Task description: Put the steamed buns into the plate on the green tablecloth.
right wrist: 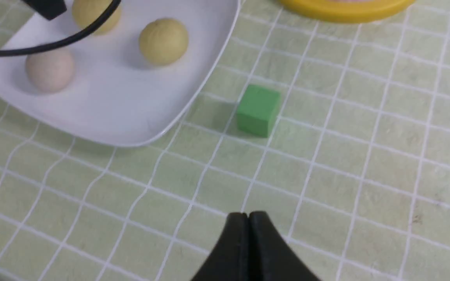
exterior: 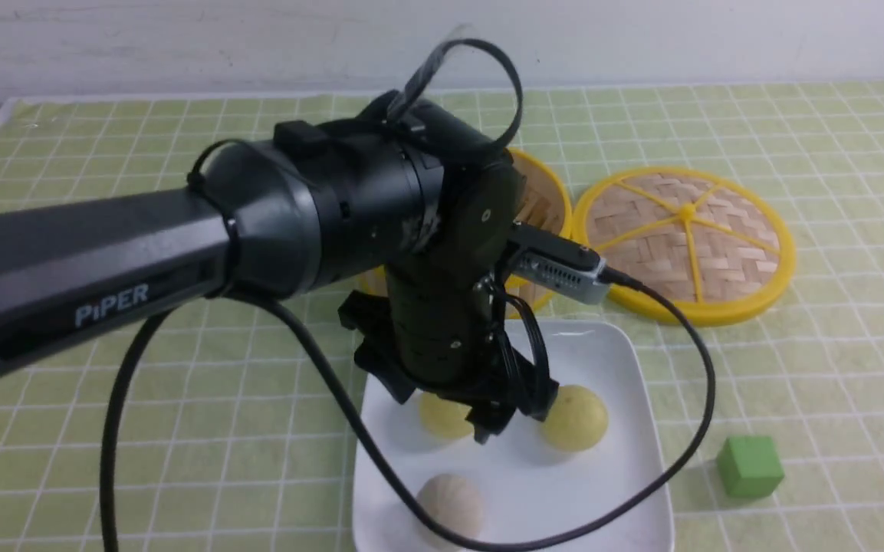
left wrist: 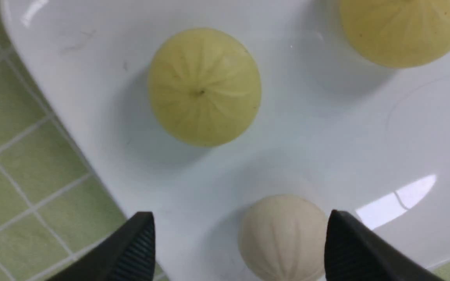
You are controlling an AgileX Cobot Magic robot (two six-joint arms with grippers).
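Three steamed buns lie in the white square plate (exterior: 626,360) on the green tablecloth (exterior: 181,399): a pale yellow one (exterior: 576,418), another yellow one (exterior: 445,418) partly hidden behind my left gripper (exterior: 507,418), and a greyish-beige one (exterior: 453,502) nearer me. My left gripper (left wrist: 242,232) hangs open over the plate (left wrist: 326,128), holding nothing. In its wrist view the beige bun (left wrist: 283,238) shows between the spread fingers and a yellow bun (left wrist: 204,86) lies beyond. My right gripper (right wrist: 248,216) is shut and empty over bare cloth, away from the plate (right wrist: 193,78).
The round yellow-rimmed steamer (exterior: 541,199) sits behind the left arm, with its woven lid (exterior: 683,241) flat to the right. A small green cube (exterior: 750,465) (right wrist: 258,110) lies on the cloth right of the plate. The left arm's cable drapes across the plate.
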